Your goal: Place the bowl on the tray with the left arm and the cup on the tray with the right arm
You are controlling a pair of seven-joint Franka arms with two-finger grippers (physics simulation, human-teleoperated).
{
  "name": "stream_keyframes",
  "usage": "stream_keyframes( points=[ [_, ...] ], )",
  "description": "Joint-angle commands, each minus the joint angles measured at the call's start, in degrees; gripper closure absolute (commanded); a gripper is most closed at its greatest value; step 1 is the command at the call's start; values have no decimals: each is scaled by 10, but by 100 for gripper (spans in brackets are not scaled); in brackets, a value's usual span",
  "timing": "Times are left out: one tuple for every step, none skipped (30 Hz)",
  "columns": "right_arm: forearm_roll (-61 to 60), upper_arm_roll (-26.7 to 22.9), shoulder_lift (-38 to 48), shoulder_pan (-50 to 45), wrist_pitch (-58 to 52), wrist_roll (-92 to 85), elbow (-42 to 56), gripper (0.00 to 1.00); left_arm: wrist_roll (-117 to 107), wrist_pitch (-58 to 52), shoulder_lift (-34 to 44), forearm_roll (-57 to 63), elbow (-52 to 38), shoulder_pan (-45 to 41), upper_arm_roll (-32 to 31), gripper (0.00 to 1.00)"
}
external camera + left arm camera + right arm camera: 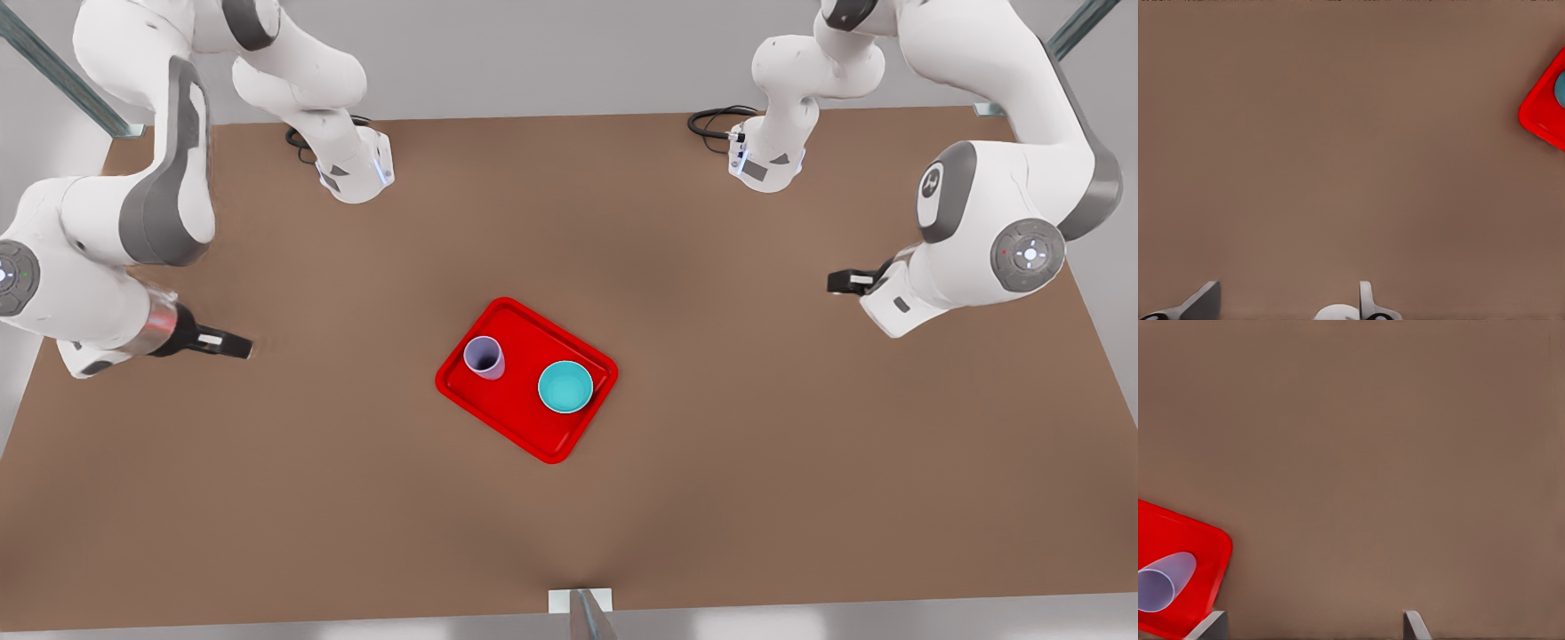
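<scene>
Up closest to us are the two big white elbows, so let's take them first: the right arm (pixel 116 231) hangs over the surface's edge on the front view's left, and its end effector (pixel 238 346) points in toward the middle with nothing in it. In the right wrist view we see its fingers (pixel 1413 625) spread wide over bare brown surface (pixel 356 516). Across on the front view's right, the left arm (pixel 987 231) holds its end effector (pixel 837 283) over that side of the surface, also released, the fingers (pixel 1367 301) parted and empty in its own wrist view. Now to the middle of the surface, and we find the red tray (pixel 524 428) lying at a slant, its long axis running from the far left toward the near right in the front view. The lilac cup (pixel 484 358) stands upright on the tray's end nearer the right end effector, and the teal bowl (pixel 565 388) sits at the other end, nearer the left one, the two apart from each other and both inside the rim. Each end effector is well apart from the tray, with open surface between. By our reading both placements are done, so nothing calls for a reach. If either piece needed a nudge, each arm has its own lying off to one side in its wrist view.
</scene>
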State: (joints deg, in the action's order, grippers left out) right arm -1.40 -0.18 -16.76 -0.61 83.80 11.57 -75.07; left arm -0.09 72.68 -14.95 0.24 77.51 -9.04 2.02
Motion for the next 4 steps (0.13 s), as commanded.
stream_keyframes(
  points=[
    [-6, -16, -1, -5, -3, -23, 3, 0, 0, 0, 0, -1, 0, 0, 0, 0],
    [-37, -68, 1, -24, -3, -111, -3, 0, 0, 0, -1, 0, 0, 0, 0, 0],
    [-36, -67, 5, -25, 1, -143, -12, 0, -1, 0, -1, 1, 0, 0, 0, 0],
    [-35, -66, 7, -25, 1, -161, -15, 0, 0, -1, -1, 1, 0, 0, 0, 0]
  ],
)
